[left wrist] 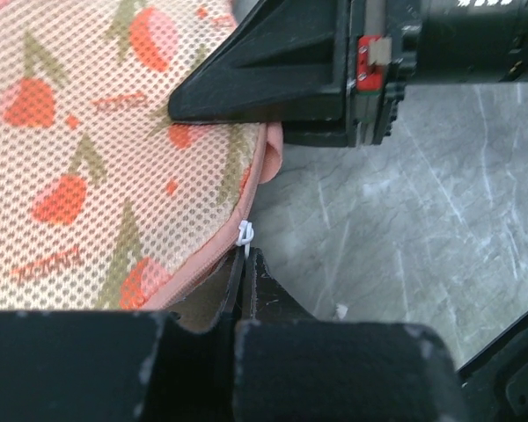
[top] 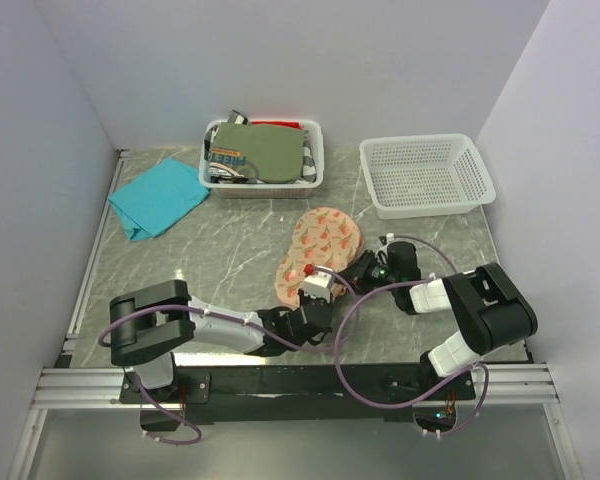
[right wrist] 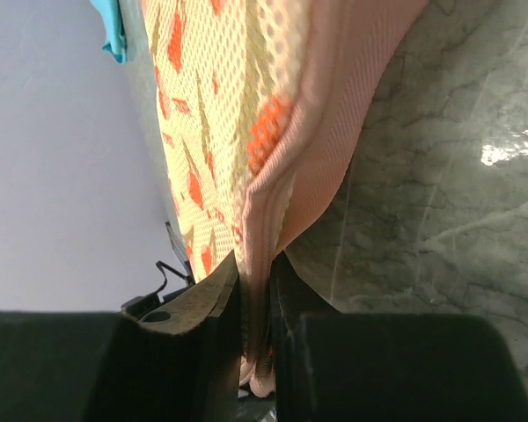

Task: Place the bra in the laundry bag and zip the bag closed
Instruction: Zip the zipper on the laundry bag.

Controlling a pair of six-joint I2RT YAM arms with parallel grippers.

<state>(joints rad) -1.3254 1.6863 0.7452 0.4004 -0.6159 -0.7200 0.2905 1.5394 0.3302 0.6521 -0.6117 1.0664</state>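
Observation:
The laundry bag, a pinkish-beige mesh case with orange-red print, lies flat at the middle of the table. My left gripper is at its near end, shut on the small white zipper pull at the bag's pink edge. My right gripper comes in from the right and is shut on the bag's pink rim, which is pinched between the fingers. In the left wrist view the right gripper's black body lies over the mesh. The bra is out of view.
A white basket with an olive-green folded garment stands at the back centre. An empty white mesh basket stands at the back right. A teal cloth lies at the back left. White walls close in the sides.

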